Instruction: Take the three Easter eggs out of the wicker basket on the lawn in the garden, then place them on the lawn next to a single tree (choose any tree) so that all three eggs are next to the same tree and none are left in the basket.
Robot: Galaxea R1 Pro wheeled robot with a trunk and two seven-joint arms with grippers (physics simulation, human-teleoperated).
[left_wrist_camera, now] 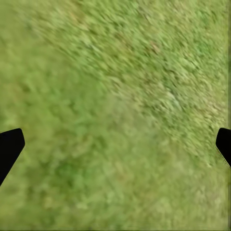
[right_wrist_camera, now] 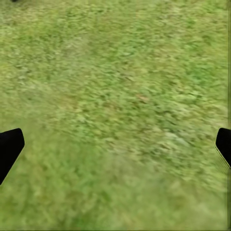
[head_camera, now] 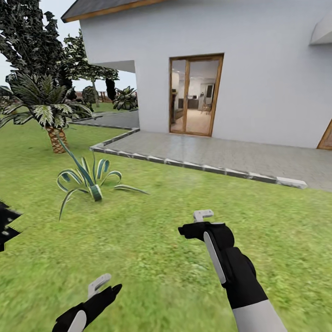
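Observation:
The lawn (head_camera: pixel 152 258) of the garden spreads out in front of me, mottled green. The Easter eggs and the wicker basket are out of view; trees are in view at the upper left. My left gripper (head_camera: pixel 107 287) hangs low at the near left over grass. My right gripper (head_camera: pixel 193 222) is held higher, in the middle right. In the left wrist view the two dark fingertips (left_wrist_camera: pixel 9 147) stand far apart with only grass (left_wrist_camera: pixel 115 120) between them. The right wrist view is the same, with fingertips (right_wrist_camera: pixel 9 147) wide apart over bare grass (right_wrist_camera: pixel 115 110). Both grippers are open and hold nothing.
A white house (head_camera: pixel 258 69) with a glass door (head_camera: pixel 196 94) stands ahead behind a grey paved patio (head_camera: pixel 221 154) with a stone kerb. A striped spiky plant (head_camera: pixel 90 180) and a short palm (head_camera: pixel 53 115) stand at the left. Dark foliage (head_camera: pixel 7 226) pokes in at the left edge.

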